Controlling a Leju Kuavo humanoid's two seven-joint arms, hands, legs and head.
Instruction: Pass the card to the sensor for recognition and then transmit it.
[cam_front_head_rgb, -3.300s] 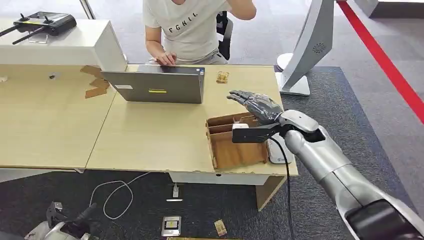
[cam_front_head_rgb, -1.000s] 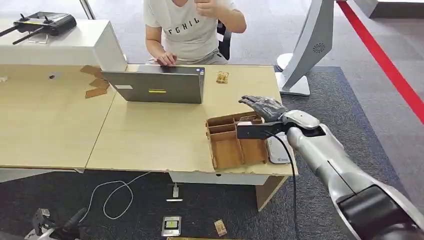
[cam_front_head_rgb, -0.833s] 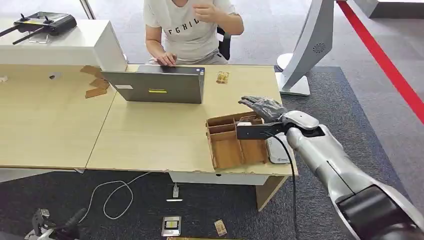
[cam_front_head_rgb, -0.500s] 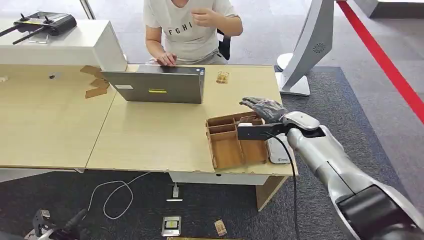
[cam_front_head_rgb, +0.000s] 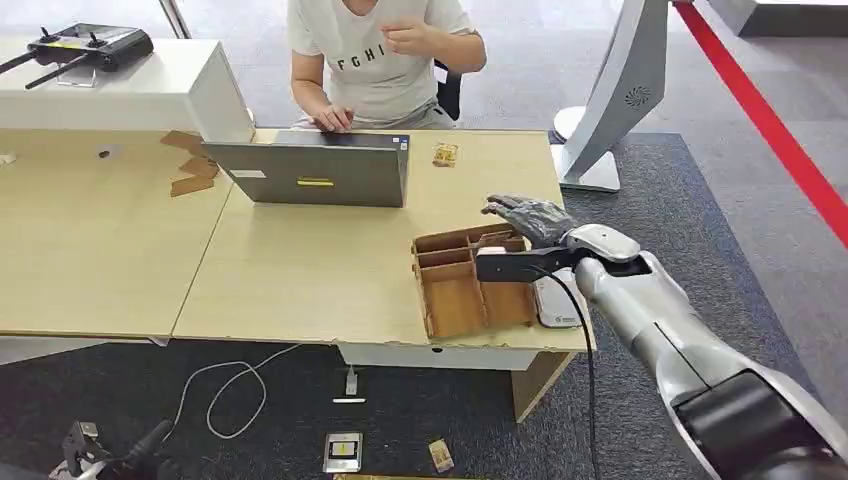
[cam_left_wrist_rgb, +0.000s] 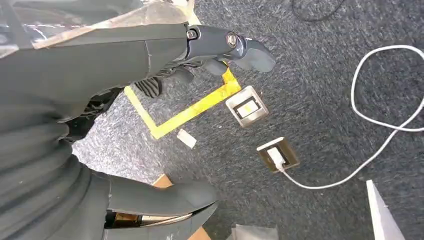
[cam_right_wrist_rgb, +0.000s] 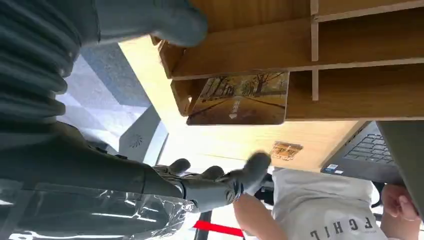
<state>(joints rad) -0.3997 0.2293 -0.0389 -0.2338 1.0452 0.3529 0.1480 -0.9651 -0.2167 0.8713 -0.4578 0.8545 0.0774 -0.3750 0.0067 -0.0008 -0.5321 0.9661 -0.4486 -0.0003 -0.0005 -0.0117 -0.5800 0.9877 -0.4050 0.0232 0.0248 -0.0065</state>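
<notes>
right hand: we're hovering it over the wooden organizer, fingers spread, grasping nothing
card: standing in the slot at the organizer's 12 o'clock end
left hand: hanging empty
risk: we're judging fingers catching the divider wall, tipping the organizer, missing the card's edge

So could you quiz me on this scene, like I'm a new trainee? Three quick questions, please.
1. True or false: the right hand already holds the card.
2. Where does the card sit? A) on the laptop B) in the wooden tray C) on the floor
3. Fill in: the white device lies on the table beside the tray, on the side away from the ____.

Key: 1. False; the hand hovers over the tray with fingers apart, holding nothing. 2. B; it stands in an end slot. 3. Laptop.
</notes>
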